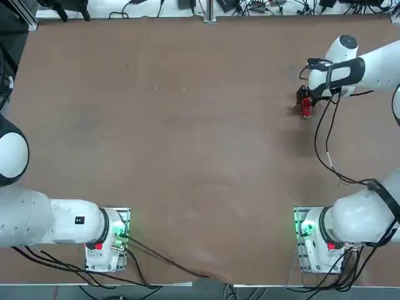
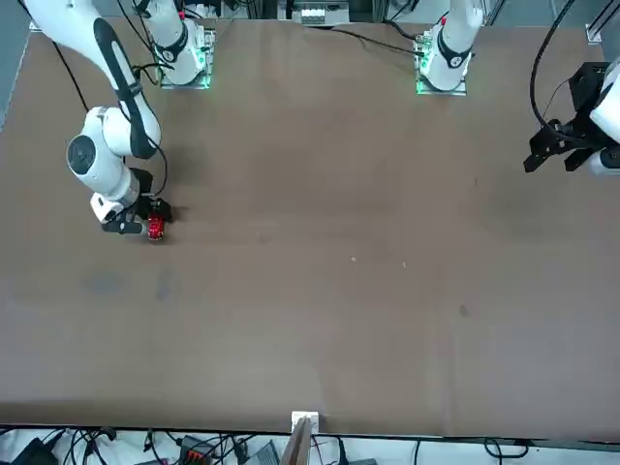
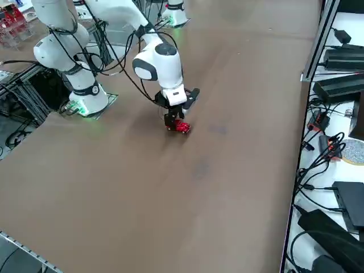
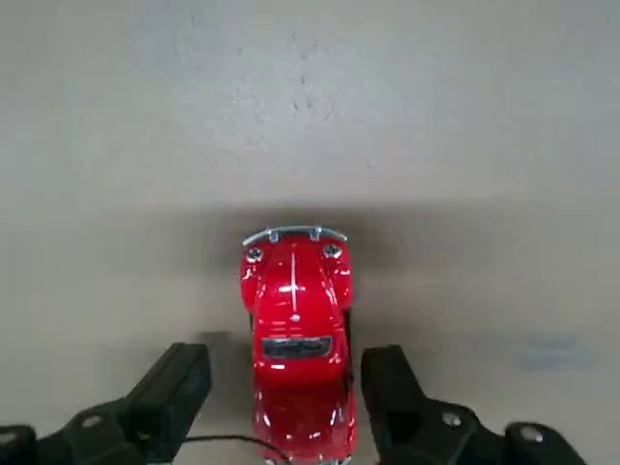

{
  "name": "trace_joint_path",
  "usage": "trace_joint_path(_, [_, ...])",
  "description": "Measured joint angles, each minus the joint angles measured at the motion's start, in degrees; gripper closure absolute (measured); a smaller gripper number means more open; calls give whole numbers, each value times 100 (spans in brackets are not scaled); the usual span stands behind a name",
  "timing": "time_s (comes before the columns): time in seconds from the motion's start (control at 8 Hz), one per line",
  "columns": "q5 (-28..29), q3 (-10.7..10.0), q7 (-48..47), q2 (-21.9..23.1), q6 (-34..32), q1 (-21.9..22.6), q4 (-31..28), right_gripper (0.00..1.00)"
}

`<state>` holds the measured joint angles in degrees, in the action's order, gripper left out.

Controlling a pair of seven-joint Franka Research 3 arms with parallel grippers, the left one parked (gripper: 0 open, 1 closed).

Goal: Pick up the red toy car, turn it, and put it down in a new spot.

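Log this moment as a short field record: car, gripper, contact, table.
car: the red toy car stands on its wheels on the table, in the far right part of the top view
gripper: the right gripper is low over the car, a finger on each side of it, open
contact: gaps show between both fingers and the car; not gripped
table: brown table, nothing else near the car

- Brown table (image 1: 187, 156) fills every view.
- Cables (image 1: 250, 6) along its far edge.
- Black boxes, perhaps power supplies (image 3: 341, 57), sit beside the table on a white ledge (image 3: 341, 119).
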<state>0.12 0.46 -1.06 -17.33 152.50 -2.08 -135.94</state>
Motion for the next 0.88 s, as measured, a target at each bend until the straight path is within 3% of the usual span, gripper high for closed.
trace_joint_path(0.12, [0, 0, 0, -4, 12, -1, -1, 11])
trace_joint_path(0.38, [0, -2, 0, 23, 4, -5, 5, 47])
trace_joint_path(0.88, [3, -13, 0, 251, -260, -8, 133, 48])
